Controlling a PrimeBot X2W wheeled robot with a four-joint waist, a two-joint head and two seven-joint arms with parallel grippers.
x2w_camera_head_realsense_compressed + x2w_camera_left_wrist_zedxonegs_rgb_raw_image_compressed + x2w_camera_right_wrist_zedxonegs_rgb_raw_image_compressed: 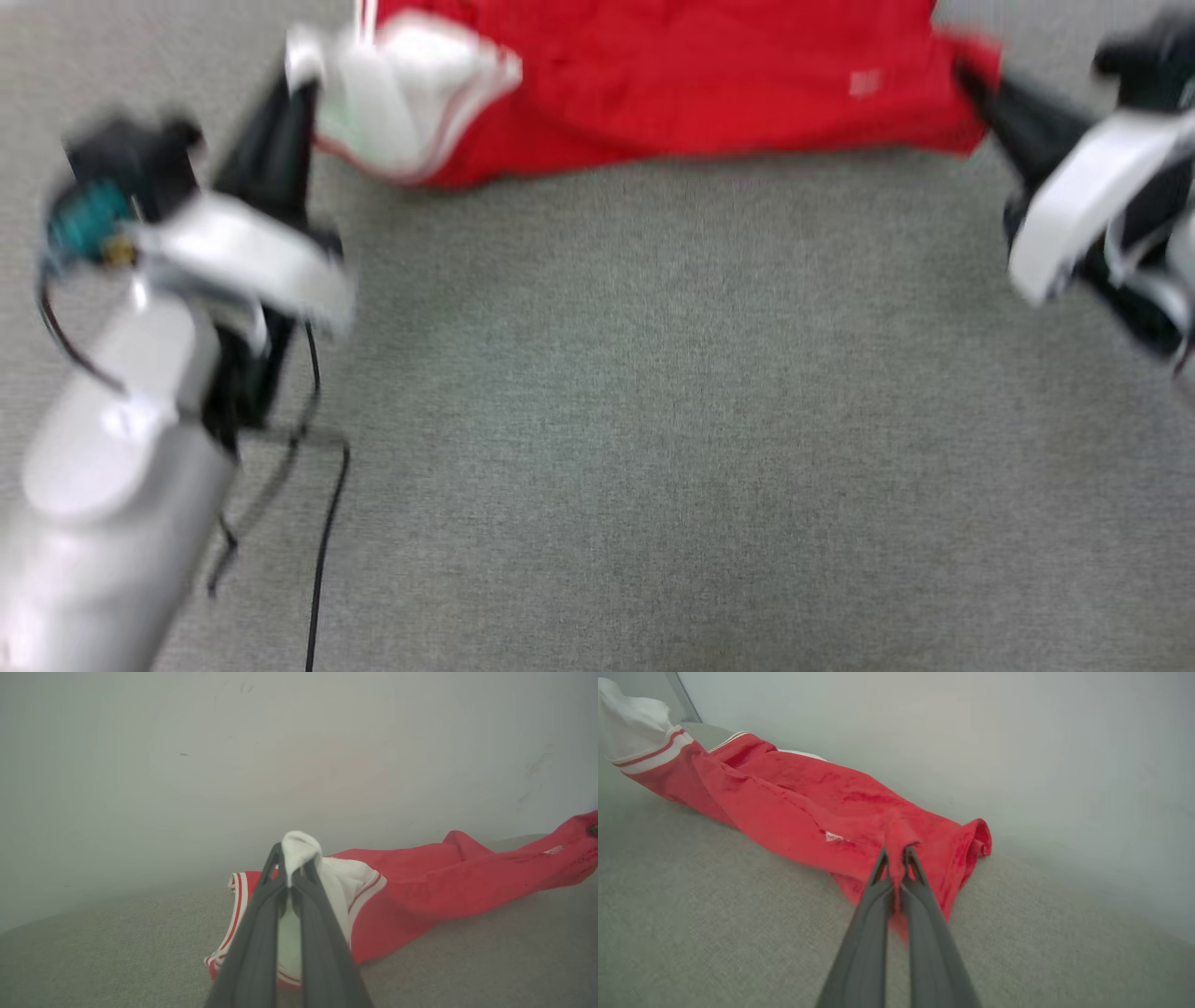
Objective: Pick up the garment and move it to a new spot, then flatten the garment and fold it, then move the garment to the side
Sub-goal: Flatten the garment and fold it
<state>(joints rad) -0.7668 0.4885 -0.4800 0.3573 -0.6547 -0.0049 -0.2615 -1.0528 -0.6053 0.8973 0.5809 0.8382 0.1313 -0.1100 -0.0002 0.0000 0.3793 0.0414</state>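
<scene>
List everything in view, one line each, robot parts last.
garment: one, red with a white sleeve and striped trim, stretched along the far side of the surface by the wall, held at both ends.
surface: one, grey, textured, under the garment.
wall: one, pale grey, behind the garment.
cable: one, black, beside the left arm.
left arm: one, pale grey, lower left of the head view.
left jaws: one pair, dark, shut on the white sleeve.
right jaws: one pair, dark, shut on the garment's red end.
</scene>
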